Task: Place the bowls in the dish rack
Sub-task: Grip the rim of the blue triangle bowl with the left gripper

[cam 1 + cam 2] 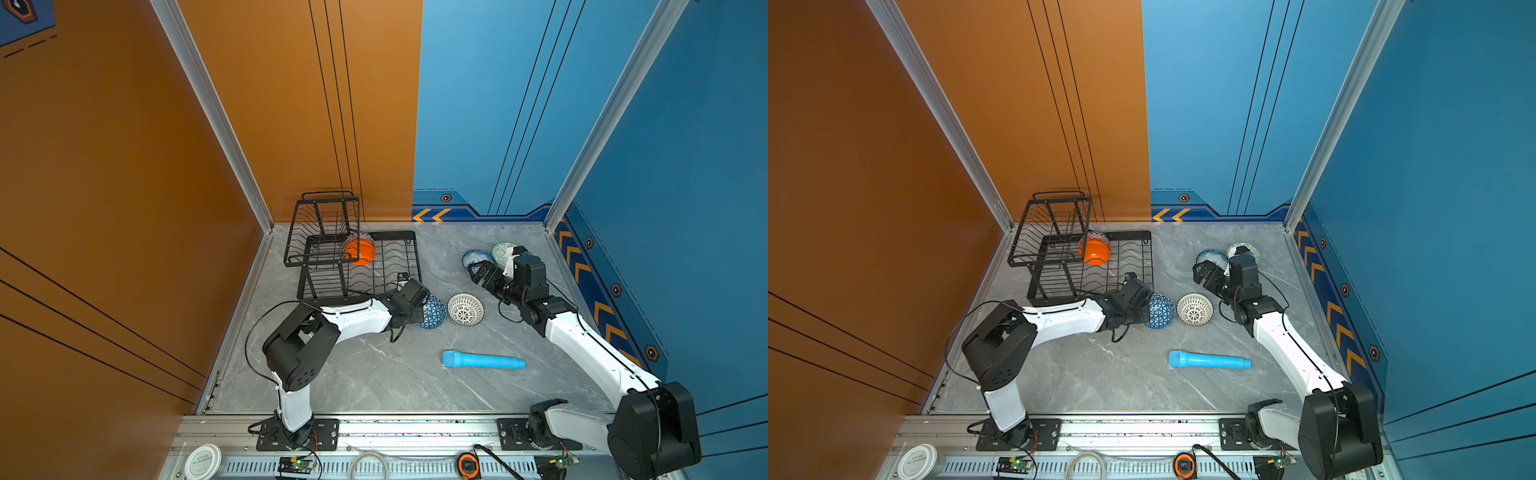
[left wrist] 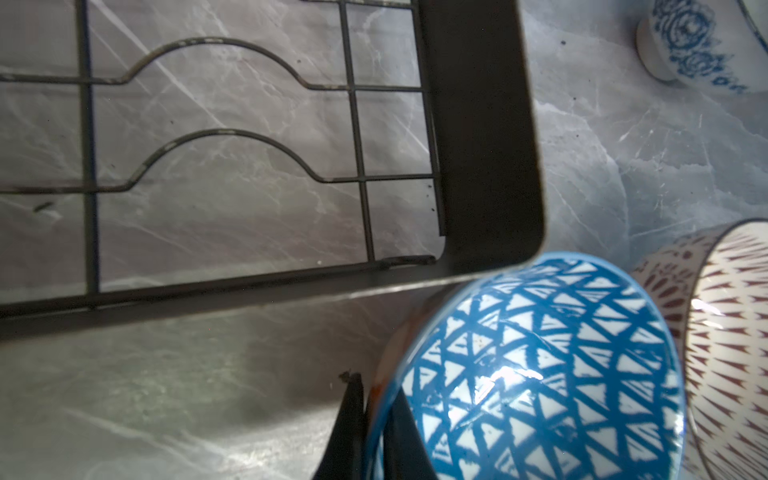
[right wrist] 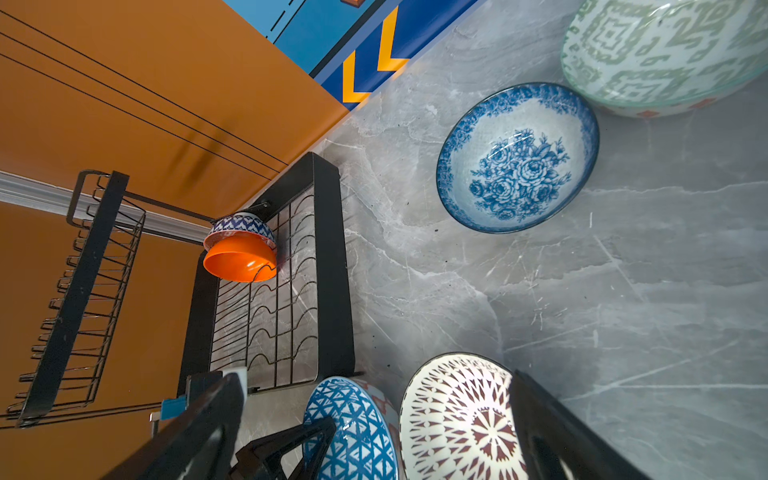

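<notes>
Our left gripper [image 2: 376,399] clamps the rim of the blue triangle bowl [image 2: 540,365] beside the dish rack [image 2: 490,166]; our right gripper [image 1: 478,272] stands wide apart.

A robot lab cell: painted panel walls [image 1: 104,166], aluminium posts [image 1: 210,104], arms [image 1: 357,318] bolted to a rail [image 1: 415,428].

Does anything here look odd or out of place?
A light blue cylinder lies on its side on the table, the only loose thing there that is not a bowl. The blue triangle bowl is tipped up, but the left tool pinches its rim, so that seems deliberate.
</notes>
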